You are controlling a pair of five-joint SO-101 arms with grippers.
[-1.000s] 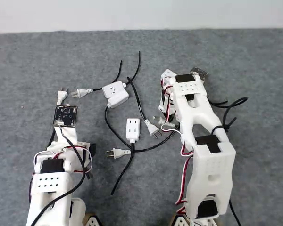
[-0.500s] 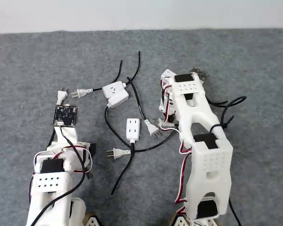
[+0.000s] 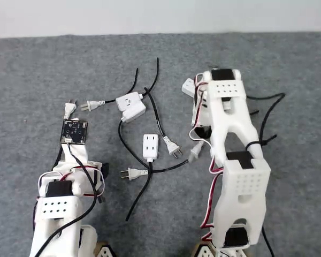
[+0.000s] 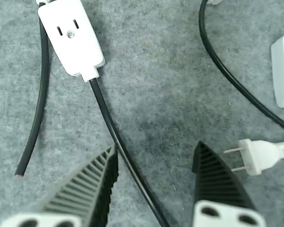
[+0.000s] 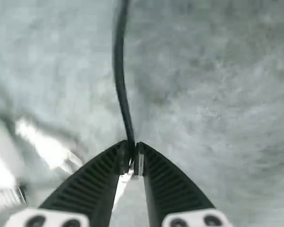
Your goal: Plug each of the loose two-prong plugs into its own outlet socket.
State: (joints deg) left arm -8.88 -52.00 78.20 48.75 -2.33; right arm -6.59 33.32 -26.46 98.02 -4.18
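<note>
Left claw (image 4: 157, 147) open over grey carpet (image 4: 170, 71), w/ white two-prong plug (image 4: 256, 157) just beside one finger. Right claw (image 5: 132, 150) clamped on black cord (image 5: 120, 71). High view: outlet socket (image 3: 151, 146) mid-frame, second plug (image 3: 129, 173) nr its lower left.

Table (image 3: 32, 69): covered edge to edge in grey short-pile felt, mottled, fibres matted. Same felt lies directly under the left hand (image 4: 157, 147), with lighter and darker patches showing close up. Well beyond the hand, along the table's far edge, a plain pale wall (image 3: 160, 16) meets the felt in a straight seam. Light: even, diffuse, from above; shadows soft and short.
</note>
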